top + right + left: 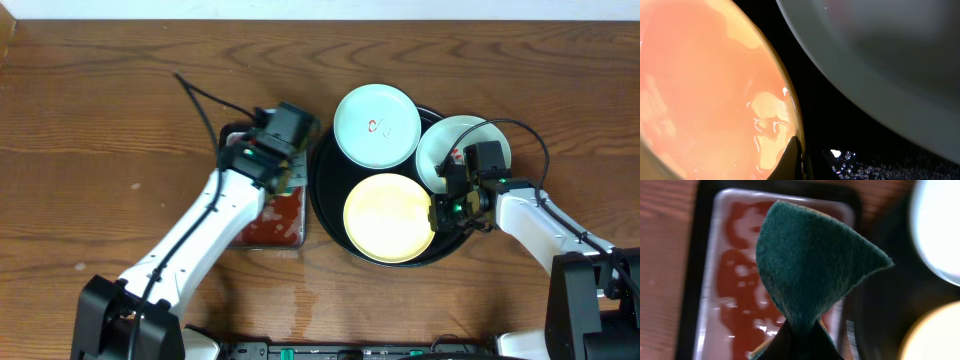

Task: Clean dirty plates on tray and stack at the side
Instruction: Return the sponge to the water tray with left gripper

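The round black tray [325, 195] holds three plates. A pale blue-white plate [375, 125] with a red smear sits at its top. A second pale plate [462, 145] lies at the right, partly hidden by my right arm. A yellow plate [388, 217] lies at the front. My right gripper [440, 210] is shut on the yellow plate's right rim; the right wrist view shows one finger [792, 160] lying on the plate [705, 90]. My left gripper [283, 170] is shut on a green sponge [810, 265], held above the pan.
A rectangular black pan of reddish liquid [270, 220] stands just left of the tray and shows under the sponge in the left wrist view [735, 290]. Bare wooden table [120, 120] lies to the left and behind. Wet spots mark the table in front of the tray.
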You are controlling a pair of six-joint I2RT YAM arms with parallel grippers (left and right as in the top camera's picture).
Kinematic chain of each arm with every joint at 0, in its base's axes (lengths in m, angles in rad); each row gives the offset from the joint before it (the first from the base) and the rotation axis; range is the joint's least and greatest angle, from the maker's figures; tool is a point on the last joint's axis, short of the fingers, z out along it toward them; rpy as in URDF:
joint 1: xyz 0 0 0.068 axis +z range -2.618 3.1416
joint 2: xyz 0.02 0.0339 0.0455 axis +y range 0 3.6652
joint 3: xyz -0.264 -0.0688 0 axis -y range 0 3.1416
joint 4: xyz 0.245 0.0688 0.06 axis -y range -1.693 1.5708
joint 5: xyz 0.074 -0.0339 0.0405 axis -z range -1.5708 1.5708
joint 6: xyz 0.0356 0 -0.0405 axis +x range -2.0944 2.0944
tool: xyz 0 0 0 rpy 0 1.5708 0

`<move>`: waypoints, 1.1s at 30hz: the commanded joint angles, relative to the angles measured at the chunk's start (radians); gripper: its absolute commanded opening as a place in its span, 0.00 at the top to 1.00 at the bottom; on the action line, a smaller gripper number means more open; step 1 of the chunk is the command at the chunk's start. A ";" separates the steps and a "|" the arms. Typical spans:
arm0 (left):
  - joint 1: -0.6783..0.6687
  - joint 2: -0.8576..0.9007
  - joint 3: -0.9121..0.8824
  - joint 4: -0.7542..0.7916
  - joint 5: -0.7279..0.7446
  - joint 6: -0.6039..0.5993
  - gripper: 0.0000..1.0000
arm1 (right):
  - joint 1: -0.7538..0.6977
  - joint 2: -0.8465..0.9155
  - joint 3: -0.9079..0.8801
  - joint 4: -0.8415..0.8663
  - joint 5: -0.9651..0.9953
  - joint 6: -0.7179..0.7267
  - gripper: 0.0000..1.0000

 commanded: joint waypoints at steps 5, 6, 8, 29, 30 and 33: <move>0.122 0.046 -0.057 0.016 -0.022 0.039 0.92 | 0.003 0.022 -0.004 -0.006 0.056 -0.006 0.99; 0.131 0.056 -0.060 0.020 -0.022 0.039 0.93 | 0.003 0.022 -0.004 -0.006 0.056 -0.006 0.99; 0.143 0.077 -0.063 0.029 -0.015 0.039 0.92 | 0.003 0.022 -0.004 -0.005 0.056 -0.006 0.99; 0.143 0.242 -0.062 0.090 0.161 0.122 0.35 | 0.003 0.022 -0.004 -0.005 0.056 -0.006 0.99; 0.143 0.238 -0.062 0.088 0.161 0.121 0.33 | 0.003 0.022 -0.004 -0.005 0.055 -0.006 0.99; 0.143 0.205 -0.060 0.075 0.161 0.121 0.30 | 0.003 0.022 -0.004 -0.005 0.055 -0.006 0.96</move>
